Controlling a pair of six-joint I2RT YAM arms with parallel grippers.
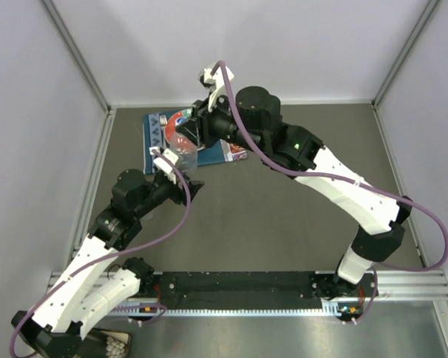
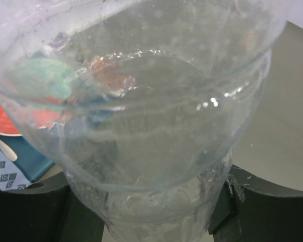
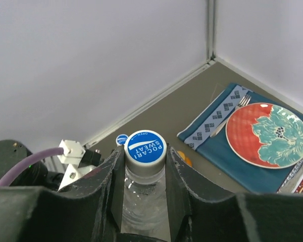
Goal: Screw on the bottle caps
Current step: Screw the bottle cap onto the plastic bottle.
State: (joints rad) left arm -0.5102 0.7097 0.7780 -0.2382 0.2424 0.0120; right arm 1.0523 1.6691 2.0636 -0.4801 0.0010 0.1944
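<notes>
Cap (image 3: 145, 146), blue and white with printed lettering, sat on the neck of the clear bottle (image 3: 141, 206) in the right wrist view. My right hand (image 3: 145, 157) was around it, set narrow, with one finger against each side, so I read that as a grip on the cap. The bottle stood upright beneath it.

In the left wrist view the bottle's body filled nearly the whole picture. My left hand (image 2: 146, 214) had it between widely spread fingers, a dark finger against each side low down.

From above, both hands met at the far left of the bench (image 1: 284, 216), at the near edge of the mat (image 1: 154, 138).

A second cap (image 3: 122, 139), in the same colours, lay on the bench just beyond the gripped one. A small orange thing (image 3: 185, 159) showed past my right finger, and I could not tell what it was.

The plate (image 3: 267, 133), red with a teal flower, lay on the blue mat, with a fork (image 3: 231, 115) beside it.
</notes>
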